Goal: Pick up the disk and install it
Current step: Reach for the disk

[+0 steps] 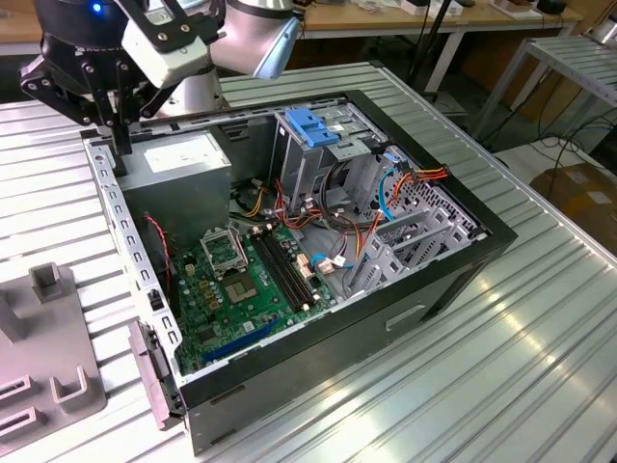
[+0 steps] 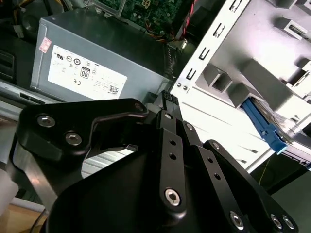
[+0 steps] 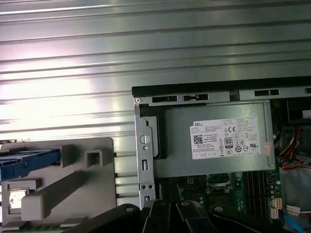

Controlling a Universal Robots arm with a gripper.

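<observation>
The disk [image 3: 26, 162] lies in a grey fixture beside the open computer case. Its blue carrier rail shows, with a patch of grey metal below it in the first wrist view; the rest is hidden by the fixture. In the second wrist view the rail of the disk [image 2: 262, 127] shows at the fixture's edge. My gripper [image 1: 118, 145] hangs over the case's rear corner by the power supply, away from the disk. Its black fingers [image 2: 167, 121] meet at the tips, shut on nothing. The gripper [image 3: 167, 206] sits just over the case wall.
The open computer case [image 1: 453, 280] lies on a ribbed metal table [image 1: 540, 367]. Inside are a grey power supply with a white label [image 1: 178, 164], a motherboard [image 1: 241, 289], loose cables and a metal drive cage with a blue latch [image 1: 310, 125]. The grey fixture [image 1: 48, 367] stands at the exterior view's left.
</observation>
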